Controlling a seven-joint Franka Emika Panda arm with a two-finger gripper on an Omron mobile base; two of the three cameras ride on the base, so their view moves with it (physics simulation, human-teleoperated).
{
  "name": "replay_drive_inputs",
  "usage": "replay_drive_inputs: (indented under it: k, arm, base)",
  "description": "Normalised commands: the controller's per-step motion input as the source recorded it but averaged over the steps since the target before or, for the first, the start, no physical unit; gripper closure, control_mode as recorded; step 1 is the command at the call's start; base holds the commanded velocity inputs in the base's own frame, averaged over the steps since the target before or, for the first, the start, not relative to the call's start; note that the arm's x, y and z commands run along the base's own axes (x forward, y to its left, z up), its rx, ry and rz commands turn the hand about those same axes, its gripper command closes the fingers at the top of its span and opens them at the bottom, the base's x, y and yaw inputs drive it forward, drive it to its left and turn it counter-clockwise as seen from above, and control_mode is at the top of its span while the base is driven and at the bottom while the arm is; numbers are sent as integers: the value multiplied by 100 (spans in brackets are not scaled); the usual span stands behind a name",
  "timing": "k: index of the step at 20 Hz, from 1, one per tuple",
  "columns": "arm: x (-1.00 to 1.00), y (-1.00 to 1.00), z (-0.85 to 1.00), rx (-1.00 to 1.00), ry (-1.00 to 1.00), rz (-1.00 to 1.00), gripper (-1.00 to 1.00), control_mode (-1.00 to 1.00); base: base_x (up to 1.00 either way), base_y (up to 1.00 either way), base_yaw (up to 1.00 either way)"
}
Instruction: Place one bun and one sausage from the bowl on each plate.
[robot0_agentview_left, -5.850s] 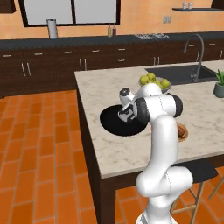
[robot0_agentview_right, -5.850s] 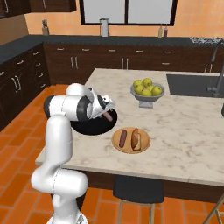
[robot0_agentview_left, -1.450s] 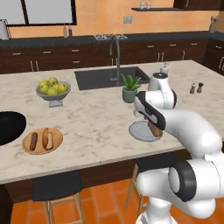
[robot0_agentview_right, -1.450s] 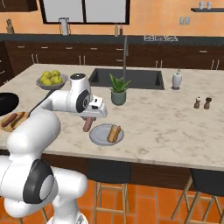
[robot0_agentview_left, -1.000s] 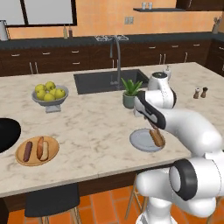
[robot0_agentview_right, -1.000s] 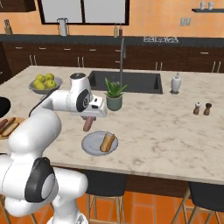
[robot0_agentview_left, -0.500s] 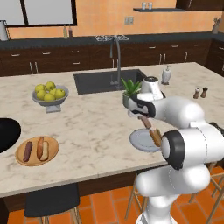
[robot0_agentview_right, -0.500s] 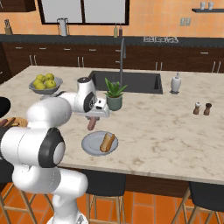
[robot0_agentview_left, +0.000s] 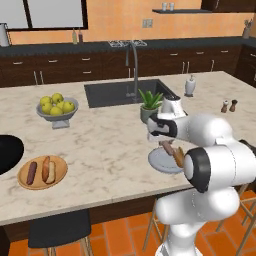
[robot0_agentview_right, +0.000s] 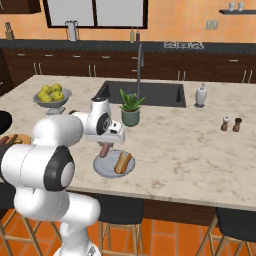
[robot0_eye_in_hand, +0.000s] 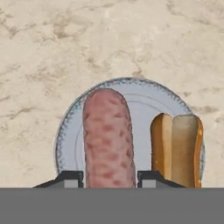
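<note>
Counter: marble island (robot0_agentview_left: 105, 150) in a kitchen, sink (robot0_agentview_left: 125, 92) at the far side, fruit bowl (robot0_agentview_left: 56, 107) to the left.
Tan plate (robot0_agentview_left: 42, 171): near left edge, already carrying one sausage (robot0_agentview_left: 31, 172) and one bun (robot0_agentview_left: 48, 169) side by side; that half looks done.
Bowl (robot0_agentview_left: 7, 154): black, at the far left; contents out of sight.
Grey plate (robot0_eye_in_hand: 142, 105): under the hand, a second bun (robot0_eye_in_hand: 179, 146) lying on its right half.
Gripper (robot0_eye_in_hand: 109, 179): pinching a second sausage (robot0_eye_in_hand: 107, 138) between its fingers, hanging over the plate's left half, beside the bun.
Left to do: judging by this, only lowering and letting go of that sausage.
</note>
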Motion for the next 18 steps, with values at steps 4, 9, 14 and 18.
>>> replay_drive_inputs:
  k: [4,9,14,18]
  arm:
    - [-50,-2,-21,0,16,0,100,-100]
    - [7,0,-12,0,24,0,100,-100]
    - [8,0,-32,0,17,0,100,-100]
    - [18,0,-33,0,-1,0,100,-100]
  base:
    - [0,0,0]
    - [0,0,0]
    - [0,0,0]
    - [0,0,0]
